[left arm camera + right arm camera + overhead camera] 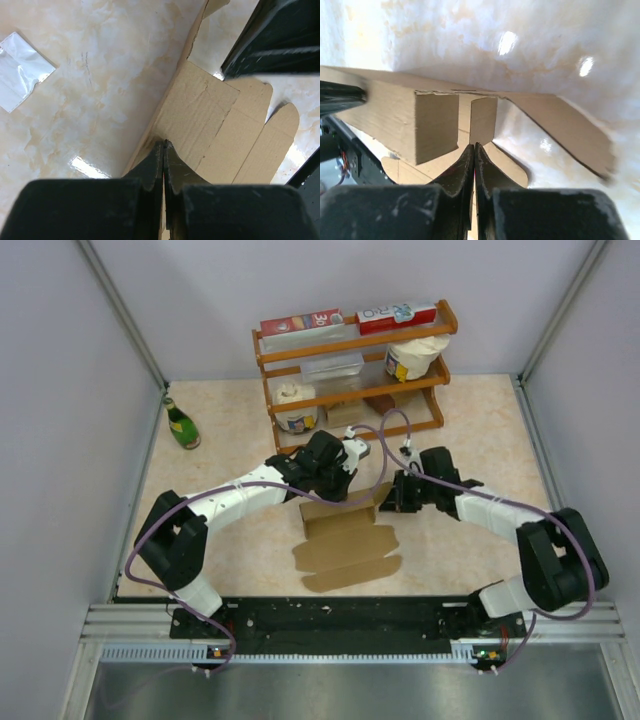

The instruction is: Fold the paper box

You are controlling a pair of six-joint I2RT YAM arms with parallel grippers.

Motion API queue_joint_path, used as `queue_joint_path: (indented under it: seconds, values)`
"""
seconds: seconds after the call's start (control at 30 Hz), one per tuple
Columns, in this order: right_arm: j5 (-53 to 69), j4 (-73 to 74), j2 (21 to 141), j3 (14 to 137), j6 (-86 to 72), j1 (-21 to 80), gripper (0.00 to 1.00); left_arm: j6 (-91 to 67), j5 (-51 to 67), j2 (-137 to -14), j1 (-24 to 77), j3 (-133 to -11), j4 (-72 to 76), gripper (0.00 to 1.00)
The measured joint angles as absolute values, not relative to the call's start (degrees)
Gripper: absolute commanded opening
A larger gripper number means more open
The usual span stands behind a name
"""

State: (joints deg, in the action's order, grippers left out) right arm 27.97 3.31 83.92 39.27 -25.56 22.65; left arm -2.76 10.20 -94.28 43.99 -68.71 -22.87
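The paper box (345, 548) lies mid-table (480, 430), just ahead of the two arm bases. Its near flaps rest flat on the surface, while its far end is raised into walls. In the right wrist view one upright wall has a short side flap turned inward. The left gripper (164, 147) sits at the raised far-left part, pressed together with its tips against a crease; we cannot tell whether a thin edge is nipped between them. The right gripper (474, 148), likewise pressed together, noses at the far-right wall. We judge the step in hand to be standing the walls up. We should push along the scored lines with the closed tips, brace one side while the other tilts, and stop the flat flaps from sliding. A wooden rack (350, 343) and a green bottle (182, 425) stand well behind.
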Motion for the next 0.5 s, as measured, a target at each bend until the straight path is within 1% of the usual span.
queue_joint_path:
  seconds: [0.1, 0.17, 0.3, 0.43, 0.5]
  values:
    - [25.6, 8.3, 78.4, 40.6, -23.8, 20.3, 0.01, -2.8, 10.2, -94.3, 44.0, -68.7, -22.9, 0.0]
    - [23.9, 11.0, 75.3, 42.1, -22.7, 18.9, 0.08, -2.8, 10.2, -94.3, 44.0, -68.7, -22.9, 0.0]
    - [19.8, 16.1, 71.2, 46.9, -20.4, 16.8, 0.13, -2.8, 10.2, -94.3, 44.0, -68.7, -22.9, 0.0]
    - [16.8, 18.2, 70.7, 50.8, -19.3, 15.6, 0.13, -2.8, 10.2, -94.3, 44.0, -68.7, -22.9, 0.0]
    - [15.6, 19.0, 71.0, 52.2, -19.0, 15.2, 0.11, -2.8, 10.2, -94.3, 44.0, -68.7, -22.9, 0.0]
